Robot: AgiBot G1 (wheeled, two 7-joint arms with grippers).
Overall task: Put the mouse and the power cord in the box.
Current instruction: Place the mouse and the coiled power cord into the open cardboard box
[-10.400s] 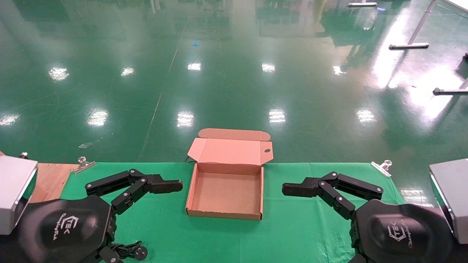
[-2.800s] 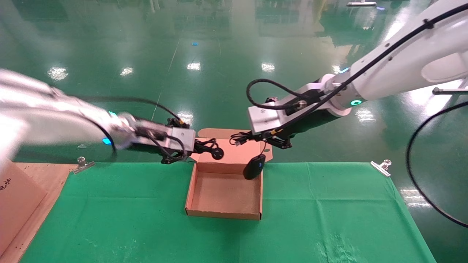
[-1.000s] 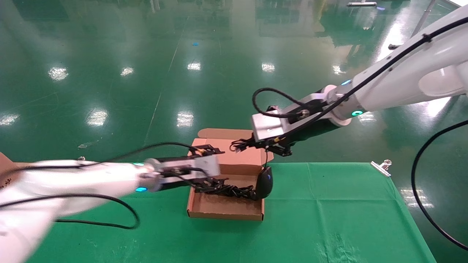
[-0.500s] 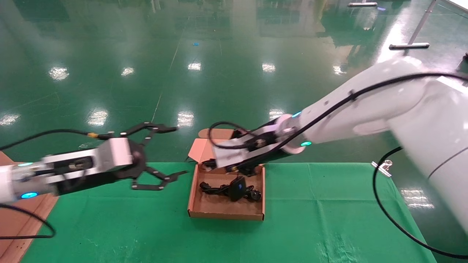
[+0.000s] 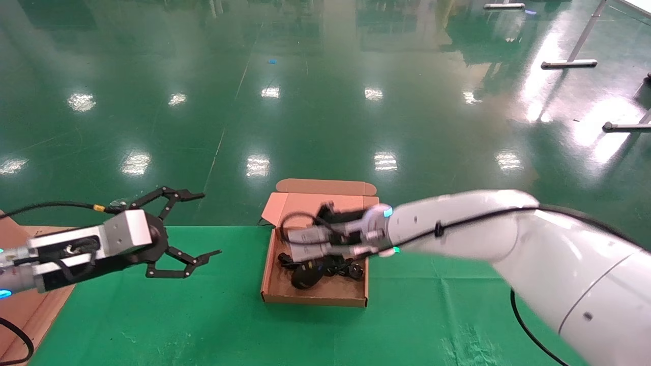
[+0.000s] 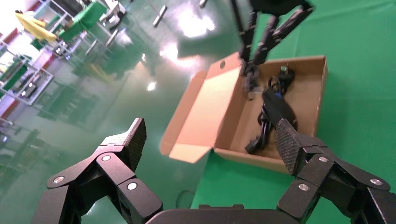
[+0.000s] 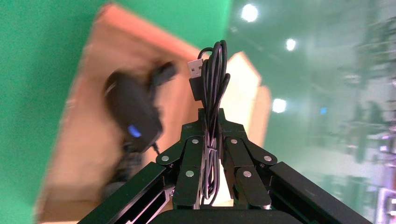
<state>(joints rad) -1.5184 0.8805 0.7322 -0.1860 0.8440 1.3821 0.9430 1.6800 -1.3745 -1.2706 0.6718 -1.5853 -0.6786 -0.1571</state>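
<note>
The brown cardboard box (image 5: 271, 274) stands open on the green cloth, its lid (image 5: 305, 208) up at the back. The black mouse (image 5: 306, 277) with its blue wheel lies inside, next to the coiled power cord (image 5: 342, 268). My right gripper (image 5: 292, 244) hovers low over the box, shut on the mouse's bundled cable (image 7: 212, 88), whose USB plug (image 7: 195, 68) sticks up past the fingers. In the right wrist view the mouse (image 7: 133, 112) shows blurred below. My left gripper (image 5: 209, 222) hangs wide open and empty left of the box. The left wrist view shows the box (image 6: 299, 63), mouse (image 6: 278, 106) and cord (image 6: 262, 133).
The green cloth (image 5: 203, 315) covers the table, whose far edge runs just behind the box. A brown board (image 5: 25, 315) lies at the table's left end under my left arm. My right arm (image 5: 483, 234) stretches across the right half of the table.
My left gripper let go of the power cord in the box and drew back left, open. My right arm dropped low over the box, and the mouse now lies inside.
</note>
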